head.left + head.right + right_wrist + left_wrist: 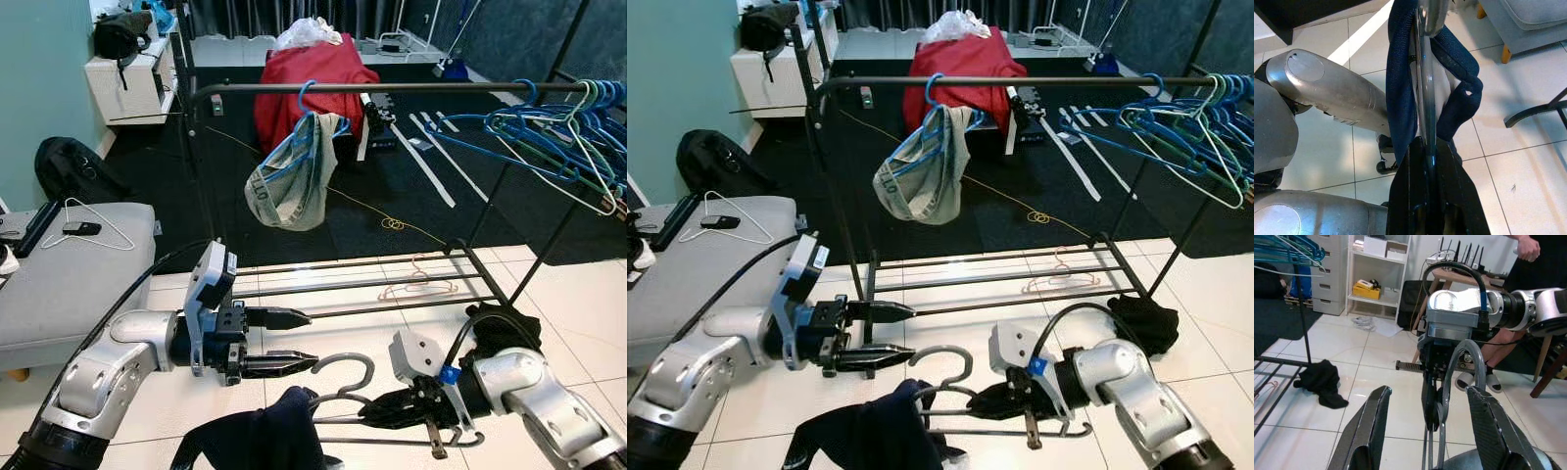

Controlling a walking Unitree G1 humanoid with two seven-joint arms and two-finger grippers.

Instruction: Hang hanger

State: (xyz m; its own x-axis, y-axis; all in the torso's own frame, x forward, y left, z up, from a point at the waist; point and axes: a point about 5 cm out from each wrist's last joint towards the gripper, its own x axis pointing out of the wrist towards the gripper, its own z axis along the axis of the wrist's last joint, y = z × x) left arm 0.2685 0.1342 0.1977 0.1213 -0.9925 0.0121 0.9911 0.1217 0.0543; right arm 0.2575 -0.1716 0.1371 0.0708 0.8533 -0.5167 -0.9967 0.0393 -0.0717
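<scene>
White tile floor (578, 304) up front, dark carpet (392, 186) further back, with a black clothes rack (392, 87) standing across both; it carries a bunch of blue hangers (568, 127) at one end and a grey garment (294, 181) on another. A grey sofa (69, 264) sits off to the robot's left. Down low, the right gripper (392, 406) is clamped tight on a grey hanger (345, 377) with a navy garment (265, 436) draped on it. The left gripper (292, 340) is spread wide, fingers apart, just beside the hanger's hook and holding nothing.

Bright, even light; pics sharp.
</scene>
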